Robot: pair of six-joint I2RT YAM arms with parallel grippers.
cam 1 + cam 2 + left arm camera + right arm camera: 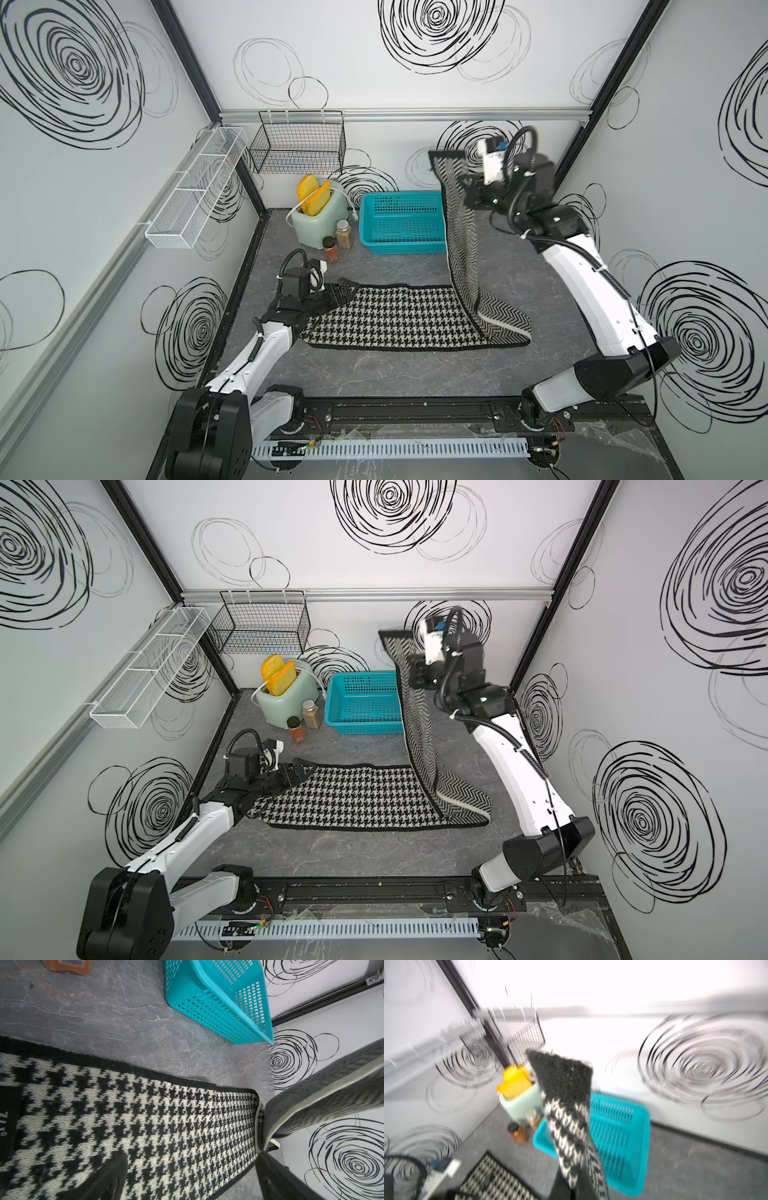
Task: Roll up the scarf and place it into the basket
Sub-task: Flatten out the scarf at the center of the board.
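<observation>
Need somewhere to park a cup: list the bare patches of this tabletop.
Widest: the strip between the scarf and the front rail. Smaller: the patch between the scarf's far edge and the basket. Crowded: the back left corner, with toaster and spice jars beside the basket.

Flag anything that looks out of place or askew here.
The scarf is the odd thing: the right gripper holds one end high, so it hangs as a sheet near the basket, while the rest lies flat and unrolled on the table. Nothing looks spilled or damaged.
</observation>
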